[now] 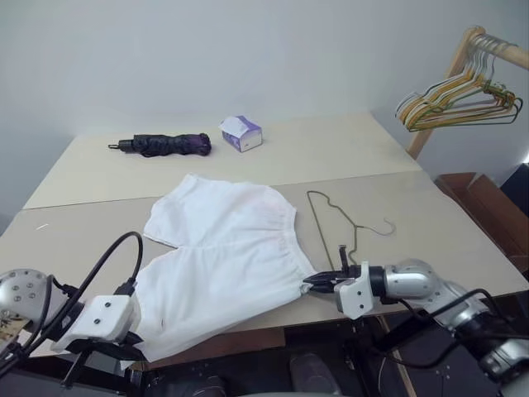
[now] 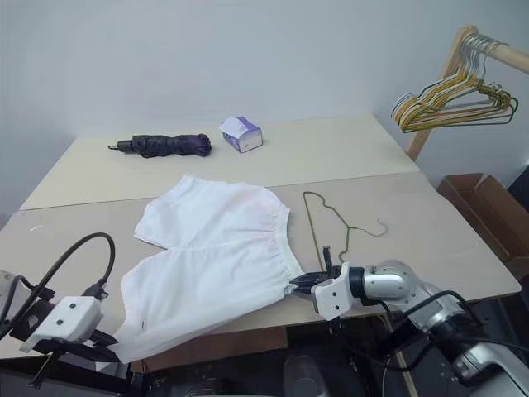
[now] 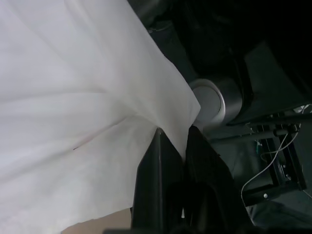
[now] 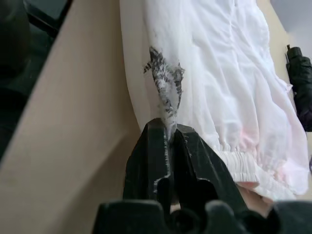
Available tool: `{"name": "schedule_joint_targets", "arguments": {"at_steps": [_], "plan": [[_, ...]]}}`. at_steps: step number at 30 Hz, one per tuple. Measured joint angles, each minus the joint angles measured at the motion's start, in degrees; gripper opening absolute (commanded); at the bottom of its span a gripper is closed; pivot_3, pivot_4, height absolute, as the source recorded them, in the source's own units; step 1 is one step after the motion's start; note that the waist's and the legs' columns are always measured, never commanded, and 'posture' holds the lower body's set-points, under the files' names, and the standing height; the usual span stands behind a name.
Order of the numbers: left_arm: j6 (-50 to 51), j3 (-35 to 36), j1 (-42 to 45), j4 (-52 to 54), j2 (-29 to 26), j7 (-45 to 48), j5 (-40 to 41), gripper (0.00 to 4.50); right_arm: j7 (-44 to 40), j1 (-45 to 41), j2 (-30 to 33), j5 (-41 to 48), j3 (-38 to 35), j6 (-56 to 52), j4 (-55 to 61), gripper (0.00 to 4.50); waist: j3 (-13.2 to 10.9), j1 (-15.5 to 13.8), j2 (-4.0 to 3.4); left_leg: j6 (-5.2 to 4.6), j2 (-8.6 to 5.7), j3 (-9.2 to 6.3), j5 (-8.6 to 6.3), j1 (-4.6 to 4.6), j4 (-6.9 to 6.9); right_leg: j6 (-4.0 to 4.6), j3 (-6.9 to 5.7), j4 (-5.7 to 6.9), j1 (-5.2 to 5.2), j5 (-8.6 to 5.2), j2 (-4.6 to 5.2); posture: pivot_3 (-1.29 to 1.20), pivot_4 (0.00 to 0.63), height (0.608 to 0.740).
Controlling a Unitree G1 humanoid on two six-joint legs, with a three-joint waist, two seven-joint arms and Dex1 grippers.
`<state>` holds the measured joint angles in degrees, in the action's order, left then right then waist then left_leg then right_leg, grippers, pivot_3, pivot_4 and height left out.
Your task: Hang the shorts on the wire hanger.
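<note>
The shorts (image 1: 221,256) lay spread on the table (image 1: 446,223), with the near leg hanging a little over the front edge. That hem was partly hidden behind the left gripper (image 3: 176,141). In the left wrist view its two black fingers (image 3: 155,165) stood close together with a fold of the white fabric between them, so this gripper held the shorts at the lower corner. The right gripper (image 4: 170,132) was at the waistband corner on the other side. Its fingers were also narrow, and a thin pinch of the cloth went in between them. A dark printed mark on the fabric was just above the tips, but I could not make out what it was.

The wire hanger (image 1: 339,219) lay flat on the table just beside the shorts, on the robot's right, apart from the cloth; its thin wire was hard to follow near the right gripper.

Farther back were a folded umbrella (image 1: 164,145) and a small box (image 1: 240,132). A rack (image 1: 471,58) at the right, cut off by the frame, carried a bunch of hangers (image 1: 455,99).
</note>
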<state>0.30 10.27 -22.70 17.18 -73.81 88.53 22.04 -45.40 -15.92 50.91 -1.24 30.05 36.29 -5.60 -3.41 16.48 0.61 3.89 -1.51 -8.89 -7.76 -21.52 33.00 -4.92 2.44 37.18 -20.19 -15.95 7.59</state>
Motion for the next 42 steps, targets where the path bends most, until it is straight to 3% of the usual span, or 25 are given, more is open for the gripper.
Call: {"name": "schedule_joint_targets", "arguments": {"at_steps": [5, 9, 10, 11, 16, 20, 24, 27, 33, 36, 42], "plan": [[-5.26, -0.20, -0.75, -4.06, 0.82, 2.64, -2.56, 2.24, -3.82, 3.86, 1.46, 2.26, -2.96, -6.13, 6.67, 2.86, 0.00, -0.24, 0.01, 0.08, 0.01, 0.00, -0.05, -0.14, 0.05, 0.00, -0.03, -0.01, -0.07, 0.00, 0.00, -0.21, 0.000, 0.740], [-4.93, -1.34, 3.82, -6.98, 0.81, 3.69, 1.10, 3.64, -6.31, 8.70, 3.58, 4.19, -6.45, -11.19, 11.98, 4.34, -0.02, -1.15, 0.00, 0.13, 0.02, 0.00, -0.08, -0.36, 0.17, 0.00, -0.06, -0.03, -0.16, 0.00, 0.00, -0.20, 0.000, 0.740], [-4.62, -1.84, 6.11, -8.59, 0.55, 3.75, 2.59, 3.92, -6.97, 9.85, 4.76, 5.43, -7.72, -13.11, 13.30, 4.50, -0.04, -1.58, -0.03, 0.13, 0.03, -0.01, -0.08, -0.46, 0.27, 0.00, -0.09, -0.02, -0.21, 0.00, -0.01, -0.20, 0.000, 0.740], [-4.01, -2.35, 8.82, -10.48, 0.48, 3.77, 4.03, 4.26, -7.35, 11.13, 5.84, 7.15, -9.29, -14.96, 14.63, 4.50, -0.05, -1.94, -0.04, 0.13, 0.03, 0.00, -0.08, -0.51, 0.30, 0.00, -0.10, -0.02, -0.21, 0.00, -0.01, -0.20, 0.000, 0.740], [6.99, -2.60, 24.90, -15.86, 1.11, 3.76, 15.17, 4.26, -7.87, 18.89, 9.39, 19.70, -22.91, -27.80, 20.42, 4.50, -0.06, -3.19, -0.02, 0.16, 0.04, 0.03, -0.15, -0.76, 0.50, -0.02, -0.11, -0.07, -0.33, 0.00, -0.01, -0.24, 0.000, 0.740], [17.86, -3.03, 34.81, -15.00, 7.05, 0.36, 20.46, 4.26, -2.41, 18.70, 8.26, 20.40, -28.72, -38.64, 21.56, 4.50, -0.05, -3.04, -0.05, 0.12, 0.09, 0.05, -0.21, -0.73, 0.64, -0.05, -0.15, -0.04, -0.31, 0.02, -0.08, -0.26, 0.000, 0.740], [24.55, -6.81, 40.23, -10.54, 16.88, -8.74, 20.37, 4.26, 5.41, 14.50, 6.17, 15.26, -27.05, -58.63, 22.50, 4.50, -0.05, -2.88, -0.04, -0.03, 0.12, 0.06, -0.12, -0.77, 0.76, -0.25, -0.15, -0.06, -0.29, 0.13, -0.13, -0.29, 0.000, 0.740], [25.44, -9.30, 41.35, -8.43, 23.80, -16.61, 17.60, 4.26, 11.31, 9.32, 1.20, 14.32, -24.63, -77.25, 24.09, 4.50, -0.05, -2.49, -0.01, -0.22, 0.15, 0.07, 0.00, -0.82, 0.82, -0.52, -0.15, -0.06, -0.34, 0.28, -0.18, -0.30, 0.000, 0.740], [28.49, -8.83, 42.30, -6.53, 27.73, -22.40, 17.46, 4.26, 16.69, 2.85, -5.60, 13.54, -19.84, -99.08, 26.52, 4.50, 0.12, -1.22, 0.22, -0.24, 0.15, 0.07, -0.01, -0.93, 0.86, -0.54, -0.13, -0.15, -0.40, 0.29, -0.18, -0.31, 0.000, 0.740], [28.43, -8.82, 41.56, -5.42, 29.46, -23.20, 17.47, 4.30, 18.57, 0.82, -7.86, 13.14, -18.40, -104.15, 26.32, 3.92, 0.45, -0.56, 0.73, 0.13, 0.22, 0.04, -0.26, -0.84, 0.85, -0.20, -0.18, -0.17, -0.29, 0.11, -0.23, -0.31, 0.000, 0.740], [28.46, -8.29, 40.31, -4.15, 29.81, -24.01, 17.52, 4.30, 19.54, -1.08, -9.14, 13.15, -17.03, -107.70, 26.15, 1.98, 0.63, -0.05, 0.97, 0.16, 0.16, -0.03, -0.29, -0.89, 0.85, -0.20, -0.20, -0.44, -0.13, 0.10, -0.22, -0.30, 0.000, 0.740]]}}
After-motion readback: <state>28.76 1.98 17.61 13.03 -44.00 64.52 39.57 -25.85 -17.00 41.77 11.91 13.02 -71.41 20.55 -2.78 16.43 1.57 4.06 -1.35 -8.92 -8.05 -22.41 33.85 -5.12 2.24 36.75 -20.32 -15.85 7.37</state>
